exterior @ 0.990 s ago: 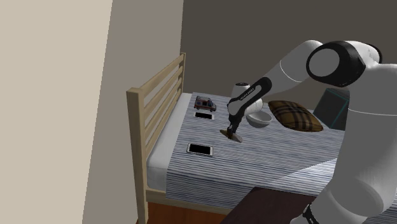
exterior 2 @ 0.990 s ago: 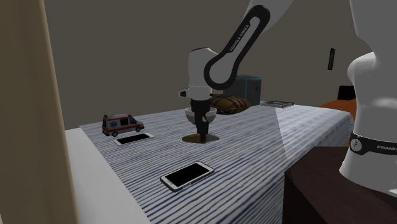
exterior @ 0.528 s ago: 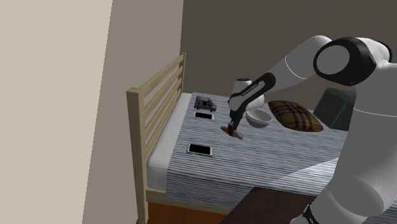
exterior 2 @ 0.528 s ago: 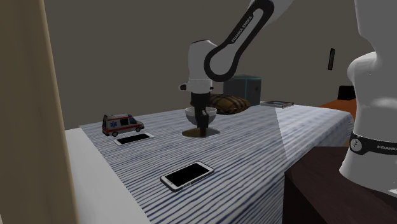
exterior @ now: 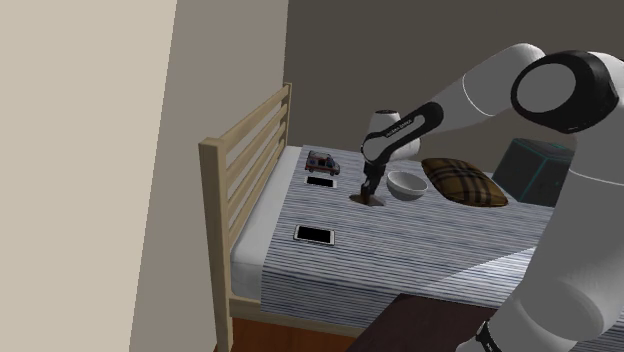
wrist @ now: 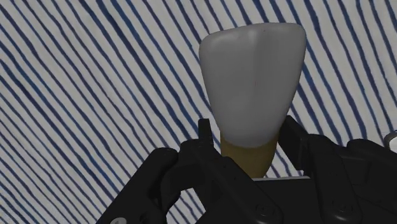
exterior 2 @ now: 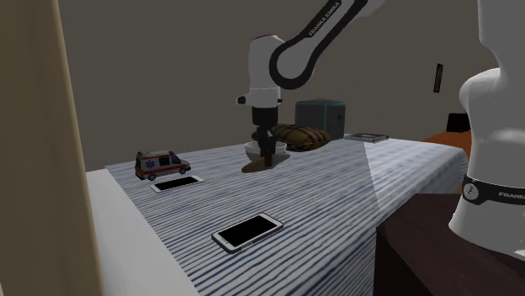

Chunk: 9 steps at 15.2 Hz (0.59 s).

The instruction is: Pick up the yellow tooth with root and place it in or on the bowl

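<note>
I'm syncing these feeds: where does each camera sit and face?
Shoulder view: high, beside and behind the robot, looking down over the striped bed; white arm reaches up-left.
Second exterior view: low at the bed's edge, looking across it; arm enters from the top, robot's body at right.
Wrist view: on the hand, looking along the jaws clasping the tooth.
Shared: both exterior views show the bowl and toy ambulance.

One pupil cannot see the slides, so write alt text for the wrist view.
The black gripper is shut on a tooth, clasping its yellowish root; the grey-white crown juts out beyond it. Behind lies a blue-striped white cover.
</note>
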### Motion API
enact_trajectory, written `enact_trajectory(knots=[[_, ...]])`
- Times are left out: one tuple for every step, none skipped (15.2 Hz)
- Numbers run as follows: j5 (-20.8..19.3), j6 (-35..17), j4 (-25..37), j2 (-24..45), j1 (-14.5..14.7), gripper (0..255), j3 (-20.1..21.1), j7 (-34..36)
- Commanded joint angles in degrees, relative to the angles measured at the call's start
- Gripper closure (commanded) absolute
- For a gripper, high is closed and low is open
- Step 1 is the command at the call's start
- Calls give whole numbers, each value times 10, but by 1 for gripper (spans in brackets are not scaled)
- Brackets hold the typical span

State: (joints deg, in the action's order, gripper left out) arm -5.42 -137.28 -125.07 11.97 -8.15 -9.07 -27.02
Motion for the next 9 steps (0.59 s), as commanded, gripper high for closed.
enact_trajectory(knots=[[-1,14,2,-12,1,255,0,1],[-2,21,4,-17,1,255,0,1],[-2,28,6,-22,2,255,0,0],[-2,35,8,-27,2,255,0,0],[-3,42,10,-32,2,255,0,0],[-3,49,13,-37,2,255,0,0],[-3,56,15,-41,2,255,0,-1],[-4,64,18,-46,3,255,0,-1],[-4,71,21,-50,3,255,0,-1]])
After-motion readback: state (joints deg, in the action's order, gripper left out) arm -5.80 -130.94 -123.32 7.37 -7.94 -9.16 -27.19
